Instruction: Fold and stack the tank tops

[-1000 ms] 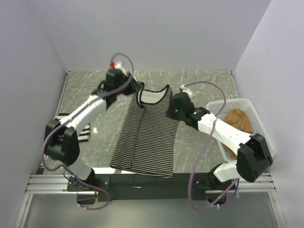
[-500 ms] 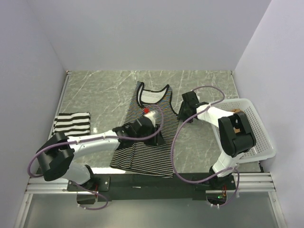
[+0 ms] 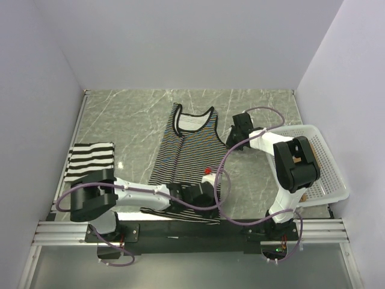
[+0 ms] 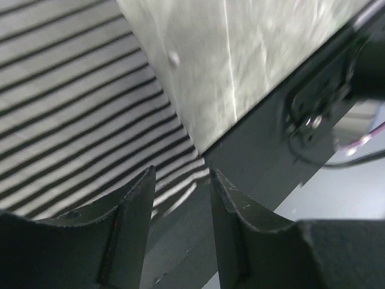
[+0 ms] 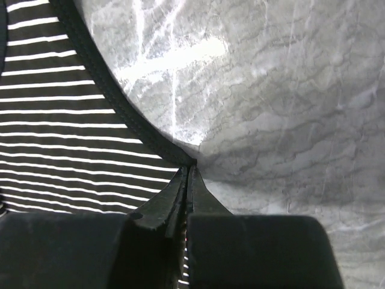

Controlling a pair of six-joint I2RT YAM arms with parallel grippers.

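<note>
The thin-striped tank top (image 3: pixel 183 162) lies flat in the middle of the table (image 3: pixel 132 114). We see its long axis running far to near, neckline far, hem at the near edge. Our right gripper (image 5: pixel 189 171) pinches its black armhole trim, and our left gripper (image 4: pixel 180 180) gapes over the hem corner.

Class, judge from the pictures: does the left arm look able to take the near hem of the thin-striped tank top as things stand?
Probably yes: the left gripper hangs open over the hem corner of the thin-striped tank top, nothing between them.
</note>
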